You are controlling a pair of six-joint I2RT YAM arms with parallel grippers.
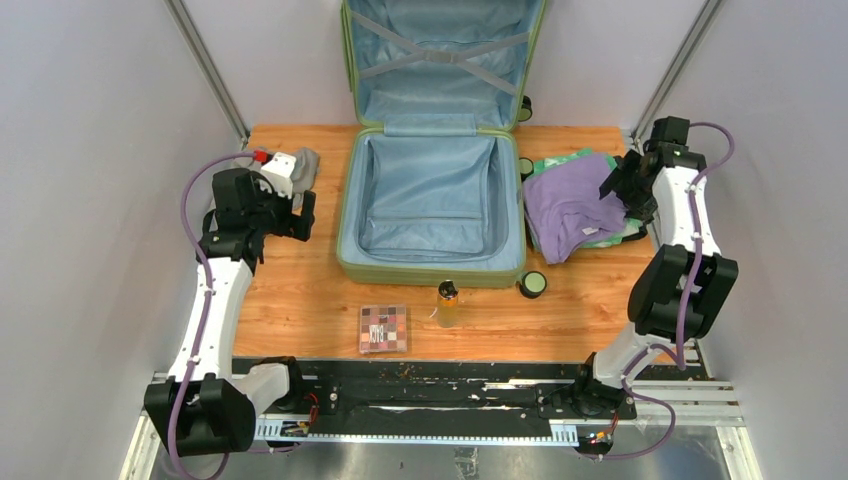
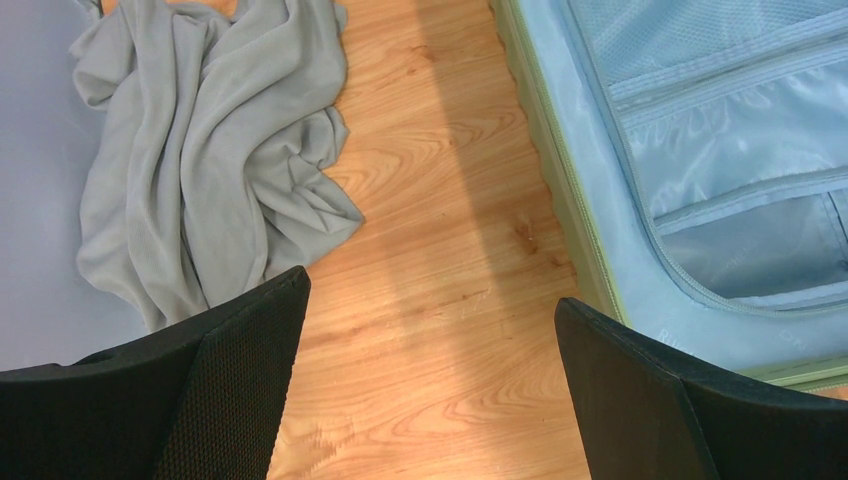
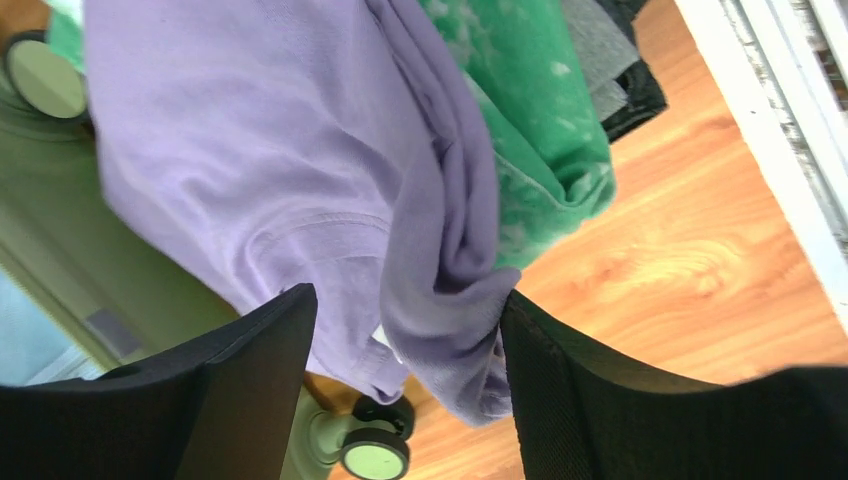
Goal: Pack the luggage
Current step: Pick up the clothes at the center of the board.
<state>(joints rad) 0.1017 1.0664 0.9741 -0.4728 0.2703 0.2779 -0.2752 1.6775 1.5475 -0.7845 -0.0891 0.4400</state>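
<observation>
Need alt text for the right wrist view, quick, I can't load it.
A fold of the purple shirt sits between the spread fingers of the right end effector, atop a green garment on the wooden table. The luggage, its wheel showing, lies at left.

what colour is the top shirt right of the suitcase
The shirt is purple, clearest in the right wrist view.
</observation>
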